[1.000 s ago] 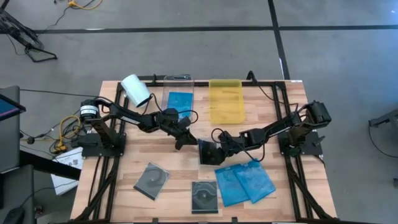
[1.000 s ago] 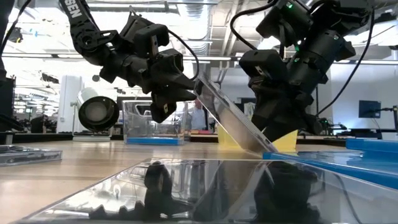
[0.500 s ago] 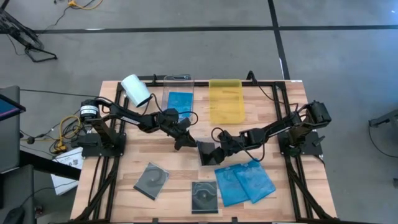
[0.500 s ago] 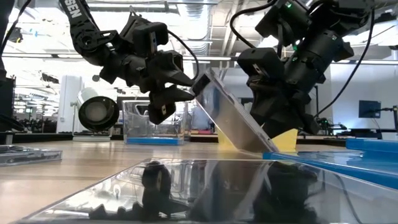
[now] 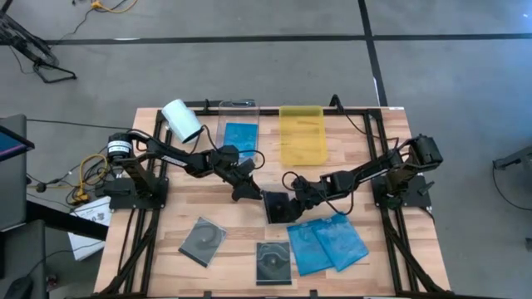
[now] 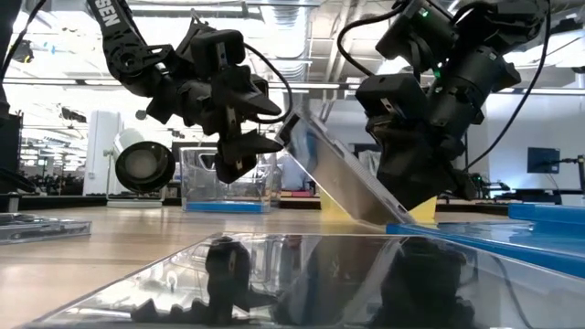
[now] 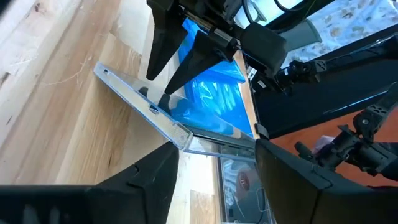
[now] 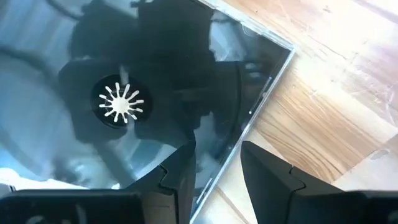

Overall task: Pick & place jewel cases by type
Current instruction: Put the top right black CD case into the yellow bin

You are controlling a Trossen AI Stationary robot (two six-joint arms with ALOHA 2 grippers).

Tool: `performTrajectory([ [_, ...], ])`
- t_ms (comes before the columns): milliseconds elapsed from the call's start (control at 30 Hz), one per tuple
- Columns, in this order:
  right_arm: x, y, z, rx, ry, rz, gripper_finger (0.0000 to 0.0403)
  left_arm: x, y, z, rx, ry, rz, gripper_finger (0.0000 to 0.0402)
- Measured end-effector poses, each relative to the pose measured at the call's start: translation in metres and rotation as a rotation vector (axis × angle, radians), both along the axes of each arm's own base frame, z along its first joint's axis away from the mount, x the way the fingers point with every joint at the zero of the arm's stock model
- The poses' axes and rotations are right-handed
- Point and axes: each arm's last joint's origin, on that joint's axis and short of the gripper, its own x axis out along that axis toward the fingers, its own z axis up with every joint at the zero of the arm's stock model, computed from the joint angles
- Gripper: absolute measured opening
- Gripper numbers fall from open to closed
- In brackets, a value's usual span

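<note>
A dark jewel case stands tilted at the table's middle, between my two grippers. My right gripper is shut on it from the right. My left gripper is open just left of the case's raised edge, one finger above that edge and one below, without touching it. Two blue jewel cases lie flat at the near right. Two grey ones lie near the front edge. Another blue jewel case lies in the clear tray. My right gripper pinches the dark jewel case at one side edge, one finger on each face. The fingers slant down from the table's right. The case is tilted: its lower edge rests on the table and its other edge stands raised toward the left gripper.
At the far edge stand a clear tray, a yellow tray and a white roll lying on its side. The arms' dark frames run along both sides of the table. Bare wood shows left of the tilted case.
My left gripper has opened and let go of the case's raised edge, rolling slightly while staying in place. The case stays tilted in my right gripper's hold, its lower edge still on the table.
</note>
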Motion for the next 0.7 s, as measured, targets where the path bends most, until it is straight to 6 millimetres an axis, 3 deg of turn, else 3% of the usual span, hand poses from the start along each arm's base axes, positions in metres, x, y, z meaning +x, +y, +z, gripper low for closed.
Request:
performTrajectory([
  [700, 0.004, -0.0001, 0.003, 0.005, -0.053, -0.038, 0.012, 0.0005, 0.0017, -0.0008, -0.176, 0.114, 0.134, 0.0234],
])
